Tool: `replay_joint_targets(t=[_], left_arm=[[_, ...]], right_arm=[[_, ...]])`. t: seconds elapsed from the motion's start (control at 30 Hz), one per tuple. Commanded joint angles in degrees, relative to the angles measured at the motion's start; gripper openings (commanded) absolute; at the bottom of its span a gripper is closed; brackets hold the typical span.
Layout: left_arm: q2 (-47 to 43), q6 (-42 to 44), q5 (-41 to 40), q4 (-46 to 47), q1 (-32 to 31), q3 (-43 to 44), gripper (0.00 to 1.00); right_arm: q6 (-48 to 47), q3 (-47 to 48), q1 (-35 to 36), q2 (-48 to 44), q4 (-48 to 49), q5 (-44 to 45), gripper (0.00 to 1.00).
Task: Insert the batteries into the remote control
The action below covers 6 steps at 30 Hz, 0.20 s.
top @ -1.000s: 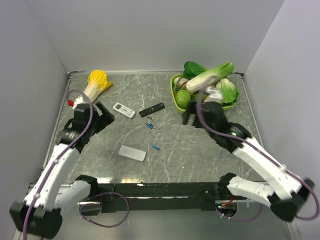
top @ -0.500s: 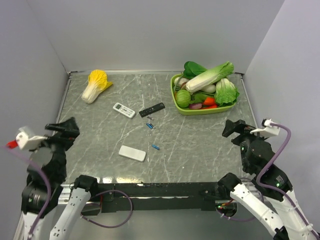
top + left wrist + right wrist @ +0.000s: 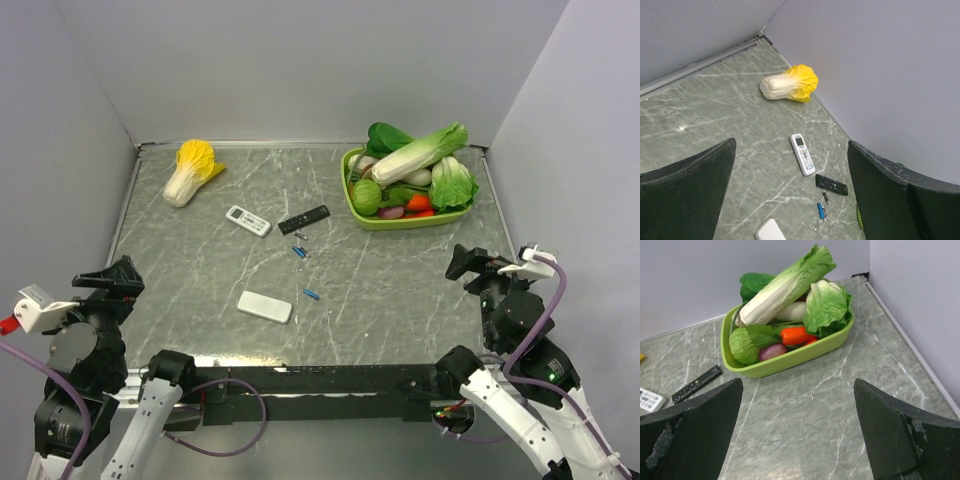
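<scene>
The remote control (image 3: 264, 306) lies white back up near the table's front middle; its corner shows in the left wrist view (image 3: 770, 231). One blue battery (image 3: 312, 295) lies just right of it, and another (image 3: 299, 251) lies farther back, also seen in the left wrist view (image 3: 821, 210). My left gripper (image 3: 105, 282) is open and empty, raised at the near left, far from them; its jaws stand wide apart in the left wrist view (image 3: 790, 200). My right gripper (image 3: 468, 262) is open and empty at the near right, over bare table (image 3: 800, 440).
A smaller white remote (image 3: 247, 220) and a slim black remote (image 3: 303, 219) lie behind the batteries. A small dark piece (image 3: 825, 197) lies by the black remote. A green basket (image 3: 372, 220) of vegetables stands back right. A yellow cabbage (image 3: 193, 170) lies back left.
Both arms have pulled back from over the table towards the near edge and risen. Both grippers stay open and empty. Nothing on the table has moved.
</scene>
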Motion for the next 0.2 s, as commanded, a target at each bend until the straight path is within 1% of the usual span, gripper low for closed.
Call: replay_joint_targets(t=[0.0, 0.17], left_arm=[[0.7, 1.7, -1.8, 0.6, 0.1, 1.1, 0.97], [0.4, 0.4, -2.0, 1.2, 0.2, -0.2, 0.97]], right_arm=[[-1.5, 0.6, -0.1, -0.5, 2.8, -0.3, 1.00], [-2.9, 0.8, -0.1, -0.7, 2.5, -0.6, 1.00]])
